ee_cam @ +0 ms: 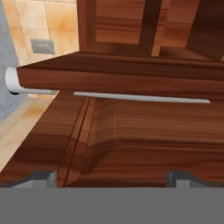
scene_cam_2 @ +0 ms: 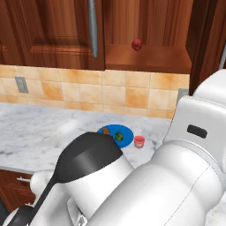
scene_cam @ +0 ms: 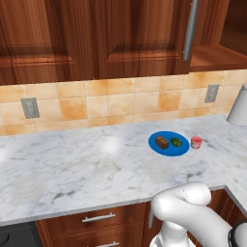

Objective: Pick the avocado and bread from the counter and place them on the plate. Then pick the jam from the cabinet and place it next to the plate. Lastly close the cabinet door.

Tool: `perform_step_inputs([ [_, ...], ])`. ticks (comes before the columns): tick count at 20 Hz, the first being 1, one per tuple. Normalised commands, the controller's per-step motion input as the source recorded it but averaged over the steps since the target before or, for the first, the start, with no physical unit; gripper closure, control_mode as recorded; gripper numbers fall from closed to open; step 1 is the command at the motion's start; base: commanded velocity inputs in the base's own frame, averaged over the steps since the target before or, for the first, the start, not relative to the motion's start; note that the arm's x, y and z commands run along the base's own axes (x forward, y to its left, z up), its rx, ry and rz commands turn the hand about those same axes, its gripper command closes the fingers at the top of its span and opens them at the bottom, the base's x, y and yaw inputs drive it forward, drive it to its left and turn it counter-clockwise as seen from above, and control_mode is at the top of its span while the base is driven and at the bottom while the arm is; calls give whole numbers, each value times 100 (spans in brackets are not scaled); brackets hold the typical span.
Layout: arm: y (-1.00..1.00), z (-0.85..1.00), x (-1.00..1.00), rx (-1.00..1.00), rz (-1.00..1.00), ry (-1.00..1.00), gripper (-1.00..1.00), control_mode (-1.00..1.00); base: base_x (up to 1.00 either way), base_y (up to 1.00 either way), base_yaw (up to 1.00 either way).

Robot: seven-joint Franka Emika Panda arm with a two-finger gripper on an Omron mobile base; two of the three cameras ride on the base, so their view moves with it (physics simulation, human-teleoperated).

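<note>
Wooden cabinet door [ee_cam: 131,144] close before the hand [ee_cam: 112,177], seemingly spread.

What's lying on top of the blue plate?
On the plate lie the brown bread and the green avocado, side by side. The patch of plate beneath them is covered.

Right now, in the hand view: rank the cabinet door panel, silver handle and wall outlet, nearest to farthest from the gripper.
1. Cabinet door panel: directly ahead of the open gripper, filling the lower part of the view.
2. Silver handle: beyond the panel, its end at the view's left.
3. Wall outlet: upper left, on the tiled wall, farthest.
</note>
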Motion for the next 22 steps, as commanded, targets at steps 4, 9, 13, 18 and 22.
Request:
perform_step_inputs([
  [4, -9, 13, 39, 0, -1, -3, -100, -100, 0, 0, 0],
  [9, -10, 12, 38, 0, 0, -3, -100, -100, 0, 0, 0],
  [13, -16, 2, 37, 0, 0, -5, -100, -100, 0, 0, 0],
  [18, -17, 0, 48, 0, 0, -6, -100, -100, 0, 0, 0],
  [22, -15, 0, 48, -1, 0, -7, -100, -100, 0, 0, 0],
])
